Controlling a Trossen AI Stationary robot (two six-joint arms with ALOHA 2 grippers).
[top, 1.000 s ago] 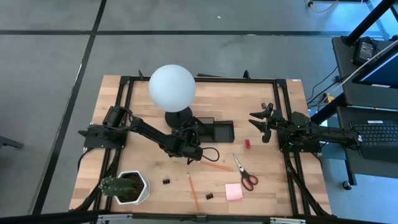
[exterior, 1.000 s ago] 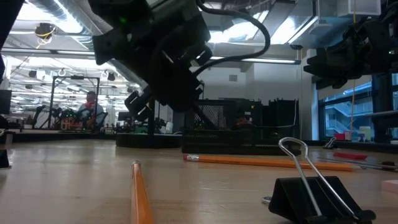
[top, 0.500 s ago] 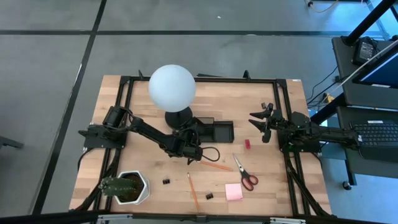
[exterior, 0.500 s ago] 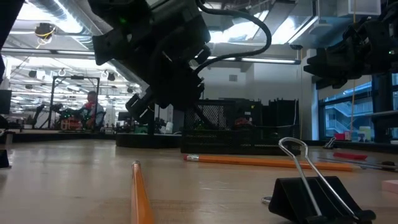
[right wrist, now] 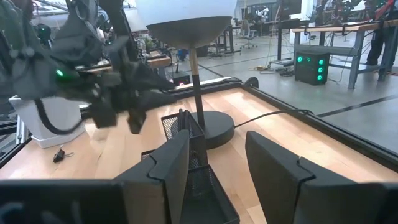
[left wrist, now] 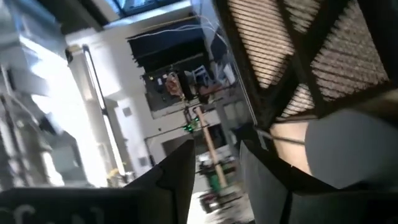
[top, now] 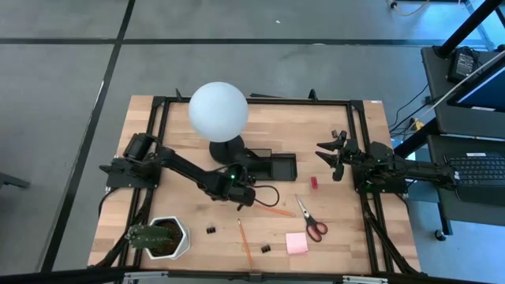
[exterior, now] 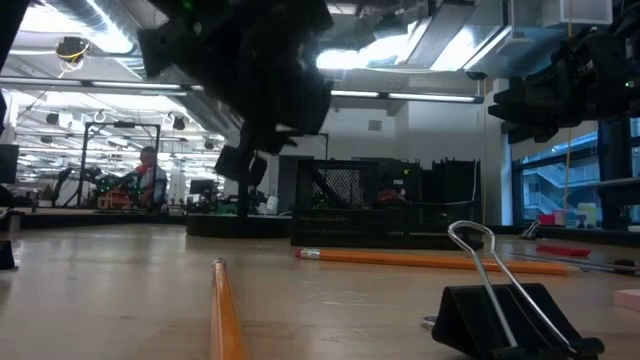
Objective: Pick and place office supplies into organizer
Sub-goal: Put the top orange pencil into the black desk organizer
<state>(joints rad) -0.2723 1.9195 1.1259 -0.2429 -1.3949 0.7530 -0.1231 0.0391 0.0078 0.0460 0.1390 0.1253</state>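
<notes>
On the left of the wooden table (top: 347,237) a green plant (top: 160,237) stands in a white pot near the front edge, with a small binder clip (top: 211,230) beside it. The left claw (top: 239,175) hangs by the lamp's black base (top: 225,148), just left of the organizer (top: 272,166); its fingers (left wrist: 176,180) stand apart with nothing between them. The white globe lamp (top: 218,111) rises over that corner and hides part of the base.

Toward the front lie an orange pencil (top: 245,244), a second pencil (top: 274,211), another clip (top: 265,248), the red-handled scissors (top: 311,220) and the pink sticky-note pad (top: 297,243). A small red block (top: 313,182) sits between the organizer and the right claw (top: 335,156), which waits near the right edge, fingers spread and empty.

A black frame rails the table; grey floor surrounds it, and a desk with a keyboard (top: 480,168) stands to the right. In the low view, a person sits far off in the workshop behind. Whatever the organizer holds cannot be made out.
</notes>
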